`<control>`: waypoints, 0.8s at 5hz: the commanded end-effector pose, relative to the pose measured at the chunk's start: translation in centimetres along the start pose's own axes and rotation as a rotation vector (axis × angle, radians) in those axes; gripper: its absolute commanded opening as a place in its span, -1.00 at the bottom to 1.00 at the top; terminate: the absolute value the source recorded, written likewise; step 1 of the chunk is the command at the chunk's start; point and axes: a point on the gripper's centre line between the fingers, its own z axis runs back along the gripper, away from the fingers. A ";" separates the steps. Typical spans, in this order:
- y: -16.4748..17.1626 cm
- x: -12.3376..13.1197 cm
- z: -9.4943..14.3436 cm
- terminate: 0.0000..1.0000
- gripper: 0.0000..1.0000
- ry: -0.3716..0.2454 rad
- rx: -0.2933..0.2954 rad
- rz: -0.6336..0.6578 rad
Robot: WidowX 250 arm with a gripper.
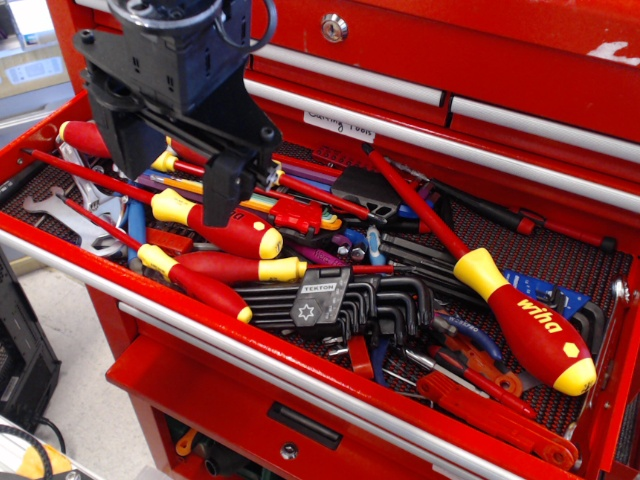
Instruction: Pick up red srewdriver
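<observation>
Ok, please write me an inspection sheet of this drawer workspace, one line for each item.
Surface: open red tool drawer with a dark mesh liner, very full.
Job's things: several red and yellow screwdrivers; the largest, marked wiha, lies at the right; smaller ones lie at the left under the arm.
Clutter: hex key set in the middle, wrenches at the left, red pliers at the front right.
Grippers: black gripper hangs over the left screwdrivers; its fingers are open.
Cables: a black cable loop on the arm.
Surroundings: closed red drawers behind, floor at the lower left.
</observation>
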 end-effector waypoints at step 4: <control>12.1 4.1 -3.6 -1.00 1.00 -0.037 -0.018 -0.716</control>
